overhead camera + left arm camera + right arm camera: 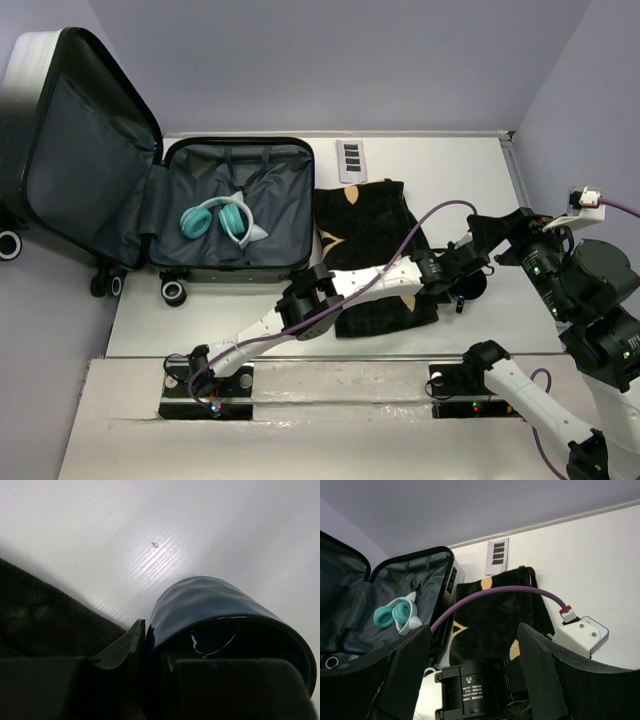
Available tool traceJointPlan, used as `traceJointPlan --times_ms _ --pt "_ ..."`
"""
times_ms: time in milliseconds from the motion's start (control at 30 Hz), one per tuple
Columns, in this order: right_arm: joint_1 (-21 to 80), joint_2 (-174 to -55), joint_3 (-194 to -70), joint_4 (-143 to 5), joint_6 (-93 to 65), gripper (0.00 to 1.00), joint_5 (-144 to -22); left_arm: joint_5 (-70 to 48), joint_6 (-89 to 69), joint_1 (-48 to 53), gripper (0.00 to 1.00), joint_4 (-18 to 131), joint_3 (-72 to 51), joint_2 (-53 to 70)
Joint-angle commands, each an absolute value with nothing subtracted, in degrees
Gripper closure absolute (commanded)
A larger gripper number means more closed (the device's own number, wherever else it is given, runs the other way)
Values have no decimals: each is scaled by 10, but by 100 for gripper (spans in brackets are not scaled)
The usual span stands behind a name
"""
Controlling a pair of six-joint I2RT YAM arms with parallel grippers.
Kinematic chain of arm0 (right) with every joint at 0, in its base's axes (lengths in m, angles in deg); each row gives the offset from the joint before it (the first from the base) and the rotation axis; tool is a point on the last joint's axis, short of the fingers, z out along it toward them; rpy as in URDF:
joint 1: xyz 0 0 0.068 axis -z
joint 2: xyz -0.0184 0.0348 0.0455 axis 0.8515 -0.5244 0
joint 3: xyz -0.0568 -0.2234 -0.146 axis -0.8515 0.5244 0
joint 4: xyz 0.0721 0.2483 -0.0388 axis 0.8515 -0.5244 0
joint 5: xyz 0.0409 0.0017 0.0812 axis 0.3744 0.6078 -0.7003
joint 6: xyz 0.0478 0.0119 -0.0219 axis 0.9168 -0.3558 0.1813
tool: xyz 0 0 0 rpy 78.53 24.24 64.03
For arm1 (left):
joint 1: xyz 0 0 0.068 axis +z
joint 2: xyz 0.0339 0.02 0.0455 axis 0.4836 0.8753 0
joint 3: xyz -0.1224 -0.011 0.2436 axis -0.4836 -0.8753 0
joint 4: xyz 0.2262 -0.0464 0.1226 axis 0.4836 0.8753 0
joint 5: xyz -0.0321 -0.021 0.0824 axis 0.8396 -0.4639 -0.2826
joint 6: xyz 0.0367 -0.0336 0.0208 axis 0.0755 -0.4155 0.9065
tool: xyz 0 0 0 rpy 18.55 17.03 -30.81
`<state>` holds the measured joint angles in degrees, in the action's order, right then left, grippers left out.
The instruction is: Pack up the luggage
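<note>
left gripper (462, 280) appears clamped on the wall of a dark blue cup (210, 605), on the table just right of the black towel (365, 215). the luggage (285, 215) lies open well to its left across the towel, lid up on the far left, teal headphones (222, 220) inside and bare lining beside them. right gripper (474, 630) hangs apart, farther off.

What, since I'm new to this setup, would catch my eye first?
The luggage stands wide open at the left of the table, with teal headphones lying on its grey lining. Next, the left arm stretches across the black towel to a glossy dark-blue cup beside it, its fingers at the cup's rim.
</note>
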<state>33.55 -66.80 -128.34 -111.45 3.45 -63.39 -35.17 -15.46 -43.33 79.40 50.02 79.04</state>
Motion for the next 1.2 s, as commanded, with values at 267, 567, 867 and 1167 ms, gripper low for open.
traceJointPlan --times_ms 267,567,867,1167 --pt "333 -662 -1326 -1096 24 25 -645 -359 -143 -403 94 609 361 508" --pt "333 -664 -1341 -1090 18 24 -662 -358 -168 -208 94 633 68 215" --pt "333 -683 -1271 -1054 18 21 -693 -295 -189 132 94 679 -119 48" --pt "333 -736 -1214 -1017 12 21 -735 -258 -199 268 94 641 -189 123"
